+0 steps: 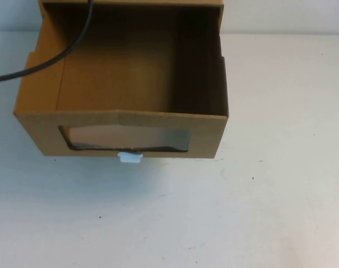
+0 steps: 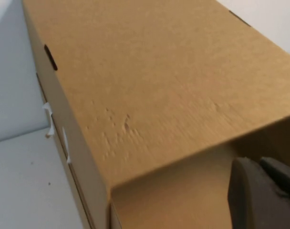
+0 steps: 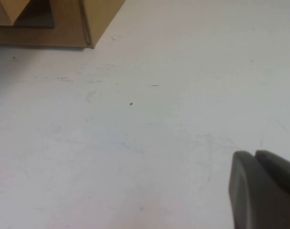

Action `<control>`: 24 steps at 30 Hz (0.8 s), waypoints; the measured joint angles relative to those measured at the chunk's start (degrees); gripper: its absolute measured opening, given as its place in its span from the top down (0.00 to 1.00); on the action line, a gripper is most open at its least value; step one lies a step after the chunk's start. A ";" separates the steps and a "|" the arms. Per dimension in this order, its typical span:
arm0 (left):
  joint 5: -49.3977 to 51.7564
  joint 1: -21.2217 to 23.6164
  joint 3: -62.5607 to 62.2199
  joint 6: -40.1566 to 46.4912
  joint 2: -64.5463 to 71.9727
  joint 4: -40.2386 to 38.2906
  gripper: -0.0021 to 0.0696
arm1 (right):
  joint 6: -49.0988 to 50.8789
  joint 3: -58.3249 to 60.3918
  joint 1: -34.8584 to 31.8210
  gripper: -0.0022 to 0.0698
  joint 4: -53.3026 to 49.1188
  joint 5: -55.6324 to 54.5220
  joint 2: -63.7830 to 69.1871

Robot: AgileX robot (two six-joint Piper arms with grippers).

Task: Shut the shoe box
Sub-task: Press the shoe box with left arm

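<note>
The left gripper (image 2: 264, 191) appears only in the left wrist view, as a dark grey shape at the lower right corner of the frame, set against the brown cardboard of the shoe box (image 2: 154, 90); whether it is parted or closed cannot be told. Around it, the broad flat top panel of the outer sleeve fills most of that frame, with the open mouth of the sleeve in the lower part and small white marks along the box's side at the left edge. The right gripper (image 3: 262, 188) shows likewise only in the right wrist view, as a dark grey shape at the lower right corner, above the bare white table (image 3: 150, 124); its state too cannot be told. A corner of the box (image 3: 95, 21) lies well apart from it, at the upper left of that frame. In the high view neither gripper appears. The shoe box (image 1: 125, 78) occupies the upper left and centre of the frame, its drawer drawn out toward the bottom of the frame and its interior bare. The front panel carries a wide clear window (image 1: 127, 138), and a small white pull tab (image 1: 129, 158) sits just below it. A black cable (image 1: 58, 53) crosses the upper left corner, over the drawer. The white table (image 1: 242, 212) fills the rest.
</note>
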 joint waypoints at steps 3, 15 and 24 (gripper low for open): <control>0.22 0.10 -4.61 2.03 6.21 -1.67 0.97 | 0.00 0.00 0.00 0.99 0.00 0.00 0.00; -0.86 0.13 -13.56 12.95 20.93 -14.08 0.97 | 0.00 0.00 0.00 0.99 0.00 0.00 0.00; 0.17 0.13 -14.43 14.47 24.84 -14.36 0.97 | 0.00 0.00 0.00 0.99 15.34 -6.13 0.00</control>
